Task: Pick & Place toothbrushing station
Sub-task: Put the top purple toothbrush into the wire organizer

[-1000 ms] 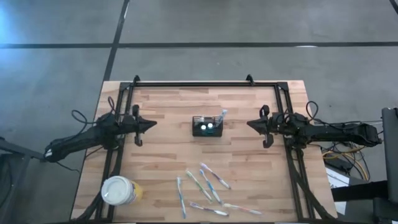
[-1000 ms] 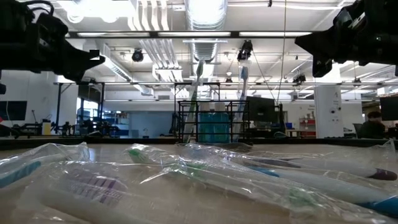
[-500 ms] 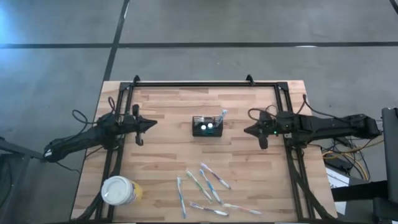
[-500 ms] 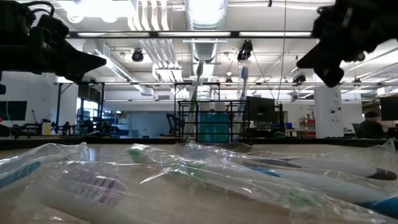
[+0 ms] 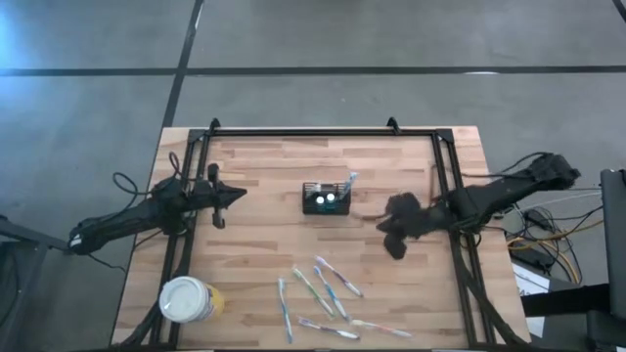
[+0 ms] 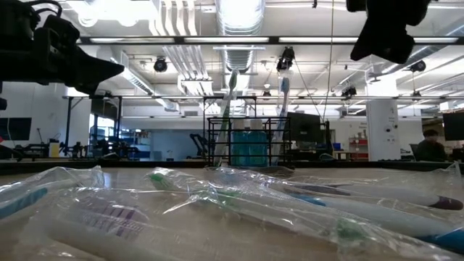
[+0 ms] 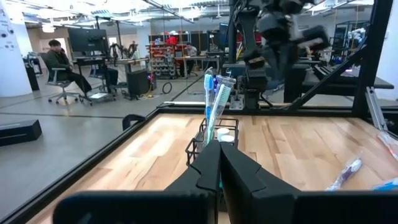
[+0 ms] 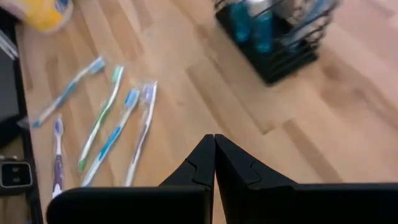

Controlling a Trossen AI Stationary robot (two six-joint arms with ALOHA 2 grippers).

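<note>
The toothbrushing station (image 5: 327, 198), a small black slatted holder with toothbrushes upright in it, stands on its base at the table's middle. It also shows in the low view (image 6: 249, 142), the left wrist view (image 7: 214, 127) and the right wrist view (image 8: 277, 37). My left gripper (image 5: 240, 195) is shut and empty, level, at the left, pointing at the station. My right gripper (image 5: 383, 227) is shut and empty, above the table right of the station and a little nearer; it shows in its wrist view (image 8: 214, 140).
Several wrapped toothbrushes (image 5: 328, 298) lie loose toward the near edge; they also show in the right wrist view (image 8: 106, 127). A round yellow cup with a white lid (image 5: 186, 299) stands at the near left. A black frame (image 5: 303, 131) runs along the table's far and side edges.
My right gripper has gone from the table's right side toward the middle and a little nearer the near edge, tipping its fingers downward as it came down a little. The left arm has kept still. The station has not moved.
</note>
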